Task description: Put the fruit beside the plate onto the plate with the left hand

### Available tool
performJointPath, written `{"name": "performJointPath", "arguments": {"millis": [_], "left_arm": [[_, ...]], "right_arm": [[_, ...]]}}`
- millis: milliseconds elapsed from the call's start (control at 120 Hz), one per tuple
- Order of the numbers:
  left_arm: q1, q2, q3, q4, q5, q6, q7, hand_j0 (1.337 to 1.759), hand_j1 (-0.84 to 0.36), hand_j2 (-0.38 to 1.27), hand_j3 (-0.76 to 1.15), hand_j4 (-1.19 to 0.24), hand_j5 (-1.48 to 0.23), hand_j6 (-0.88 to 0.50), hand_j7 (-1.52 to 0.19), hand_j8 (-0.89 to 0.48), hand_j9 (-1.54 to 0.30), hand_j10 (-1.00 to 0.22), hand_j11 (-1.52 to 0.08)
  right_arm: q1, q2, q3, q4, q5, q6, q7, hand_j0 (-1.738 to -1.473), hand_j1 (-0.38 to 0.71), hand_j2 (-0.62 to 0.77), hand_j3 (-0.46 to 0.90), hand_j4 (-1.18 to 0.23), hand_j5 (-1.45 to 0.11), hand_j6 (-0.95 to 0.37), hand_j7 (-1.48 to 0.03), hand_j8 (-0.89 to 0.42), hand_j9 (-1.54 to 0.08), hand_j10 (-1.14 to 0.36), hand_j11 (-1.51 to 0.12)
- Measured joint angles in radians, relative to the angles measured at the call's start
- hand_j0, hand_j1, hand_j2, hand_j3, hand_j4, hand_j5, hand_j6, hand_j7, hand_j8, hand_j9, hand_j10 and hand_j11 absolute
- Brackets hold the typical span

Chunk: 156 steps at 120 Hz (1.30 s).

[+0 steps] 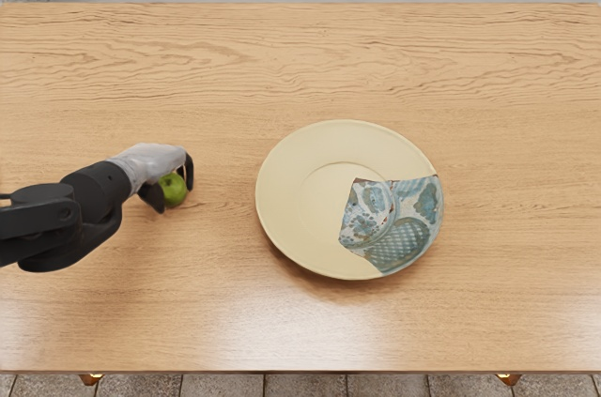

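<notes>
Near the table's (300, 59) left edge, the left hand (156, 168) curls its fingers around the small green fruit (174, 189), well left of the plate (300, 190), where a shallow grip could let the fruit roll away or strike the patterned plate.

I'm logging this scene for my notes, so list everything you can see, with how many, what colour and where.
green fruit: one, green, on the table left of the plate, between the left hand's fingers
plate: one, cream, right of the table's centre
blue patterned patch: one, blue and white, on the plate's lower right part
table: one, light wood, fills most of the view
left hand: one, grey with dark fingertips, curled around the green fruit
left arm: one, black, enters from the left edge
</notes>
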Motion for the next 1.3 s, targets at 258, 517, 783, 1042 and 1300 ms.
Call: {"name": "performJointPath", "arguments": {"millis": [258, 517, 783, 1042, 1300], "left_arm": [[-0.027, -0.011, -0.012, 0.011, -0.014, -0.01, 0.0, 1.653, -0.36, 0.33, 0.0, -0.57, -0.98, -0.32, -0.95, -0.37, -0.94, -0.7, -0.94], [-0.108, -0.085, -0.044, 0.008, -0.023, -0.019, 0.001, 1.653, -0.36, 0.37, 0.0, -0.63, -0.99, -0.35, -0.97, -0.39, -0.94, -0.71, -0.94], [-0.179, -0.156, -0.057, 0.002, -0.04, -0.031, 0.0, 1.655, -0.35, 0.43, 0.0, -0.67, -0.96, -0.4, -0.94, -0.41, -0.93, -0.7, -0.93], [-0.219, -0.301, -0.072, 0.003, -0.042, -0.049, 0.001, 1.655, -0.33, 0.44, 0.0, -0.67, -0.96, -0.44, -0.93, -0.46, -0.92, -0.7, -0.92], [-0.173, -0.335, -0.068, 0.01, -0.044, -0.057, 0.0, 1.656, -0.31, 0.45, 0.0, -0.67, -0.95, -0.47, -0.92, -0.48, -0.92, -0.69, -0.92]], "right_arm": [[0.0, 0.0, 0.0, 0.0, 0.0, 0.0, 0.0, -1.658, -0.33, -0.01, 0.0, -0.01, -0.02, -0.01, -0.02, -0.01, -0.02, -0.01, -0.02], [0.0, 0.0, 0.0, 0.0, 0.0, 0.0, 0.0, -1.658, -0.33, -0.01, 0.0, -0.01, -0.02, -0.01, -0.02, -0.01, -0.02, -0.01, -0.02], [0.0, 0.0, 0.0, 0.0, 0.0, 0.0, 0.0, -1.658, -0.33, -0.01, 0.0, -0.01, -0.02, -0.01, -0.02, -0.01, -0.02, -0.01, -0.02], [0.0, 0.0, 0.0, 0.0, 0.0, 0.0, 0.0, -1.658, -0.33, -0.01, 0.0, -0.01, -0.02, -0.01, -0.02, -0.01, -0.02, -0.01, -0.02], [0.0, 0.0, 0.0, 0.0, 0.0, 0.0, 0.0, -1.658, -0.33, -0.01, 0.0, -0.01, -0.02, -0.01, -0.02, -0.01, -0.02, -0.01, -0.02]]}}
